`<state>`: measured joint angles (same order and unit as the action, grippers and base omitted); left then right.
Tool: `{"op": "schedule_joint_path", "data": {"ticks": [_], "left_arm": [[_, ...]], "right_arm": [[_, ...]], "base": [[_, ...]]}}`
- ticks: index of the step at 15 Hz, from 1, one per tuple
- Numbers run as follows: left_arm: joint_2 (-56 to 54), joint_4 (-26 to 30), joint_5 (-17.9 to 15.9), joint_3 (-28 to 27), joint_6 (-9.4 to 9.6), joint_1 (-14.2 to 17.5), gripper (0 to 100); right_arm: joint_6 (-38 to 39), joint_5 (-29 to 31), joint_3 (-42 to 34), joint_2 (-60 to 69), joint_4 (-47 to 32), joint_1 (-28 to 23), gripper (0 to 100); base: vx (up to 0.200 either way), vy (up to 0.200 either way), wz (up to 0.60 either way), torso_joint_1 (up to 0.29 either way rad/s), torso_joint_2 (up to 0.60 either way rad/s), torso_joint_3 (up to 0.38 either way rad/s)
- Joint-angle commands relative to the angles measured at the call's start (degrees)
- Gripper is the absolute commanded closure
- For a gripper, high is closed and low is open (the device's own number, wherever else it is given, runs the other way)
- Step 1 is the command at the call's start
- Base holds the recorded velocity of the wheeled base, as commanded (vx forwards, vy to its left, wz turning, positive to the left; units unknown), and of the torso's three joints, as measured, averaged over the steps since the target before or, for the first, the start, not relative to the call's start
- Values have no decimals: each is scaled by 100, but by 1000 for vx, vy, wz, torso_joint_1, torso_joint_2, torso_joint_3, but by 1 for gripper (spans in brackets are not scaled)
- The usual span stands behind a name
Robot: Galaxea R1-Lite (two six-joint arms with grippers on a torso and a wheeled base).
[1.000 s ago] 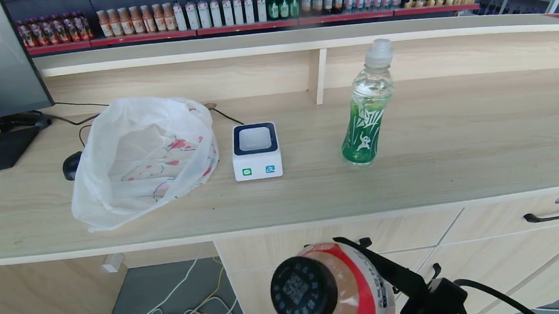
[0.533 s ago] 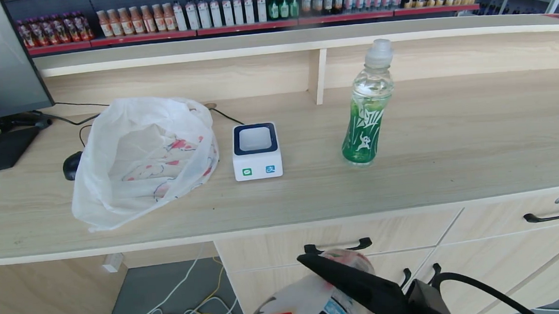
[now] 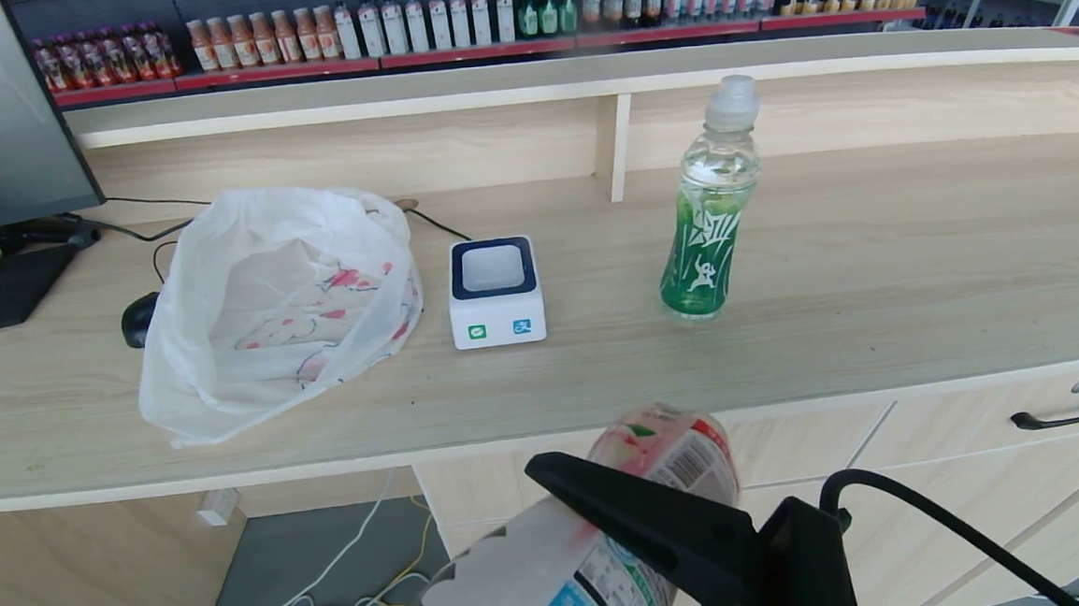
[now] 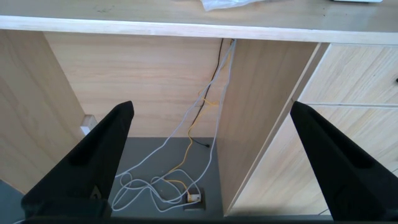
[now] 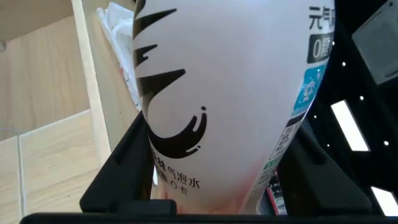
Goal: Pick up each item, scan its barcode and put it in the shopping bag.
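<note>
Wooden counter (image 3: 786, 344) stood in front of the robot, and behind it long shelves (image 3: 484, 16) carried rows of drinks. Right pincer (image 3: 601, 547) was low, before the counter edge, and it was closed around a bottle (image 3: 671, 454) with a white and pink label. One black finger (image 3: 637, 517) lay across that label. The bottle was tilted, with its far end towards the counter, and a barcode (image 3: 692, 467) showed near that end. Beyond this pincer and a little to its left, the white scanner (image 3: 494, 292) sat on the counter. Farther to the left of the pincer lay the shopping bag (image 3: 268, 310), of white plastic with its mouth open, and a black mouse (image 3: 138, 320) was just beside the bag. Beyond the pincer and to its right a green bottle (image 3: 708, 218) stood upright, well apart from the scanner. Left pincer (image 4: 211, 112) was slightly above the level of the counter top, its fingers (image 4: 93, 168) wide apart with nothing between them. Below it, loose cables (image 4: 168, 186) lay on the floor.
</note>
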<state>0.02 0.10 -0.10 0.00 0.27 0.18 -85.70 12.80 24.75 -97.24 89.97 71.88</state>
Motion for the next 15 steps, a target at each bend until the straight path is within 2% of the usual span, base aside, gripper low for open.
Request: {"op": "schedule_joint_path", "data": {"ticks": [1,3,8,15], "left_arm": [[-2,-1,1,0,0,-1,0],[-2,-1,1,0,0,-1,0],[-2,-1,1,0,0,-1,0],[-2,-1,1,0,0,-1,0]], "right_arm": [[-465,-6,101,39,3,-7,100],[-1098,-50,197,92,3,-7,100],[-2091,-50,364,162,3,-7,100],[-2381,-50,355,232,3,11,100]], "base": [[0,0,0,0,0,0],[0,0,0,0,0,0],[0,0,0,0,0,0],[0,0,0,0,0,0]]}}
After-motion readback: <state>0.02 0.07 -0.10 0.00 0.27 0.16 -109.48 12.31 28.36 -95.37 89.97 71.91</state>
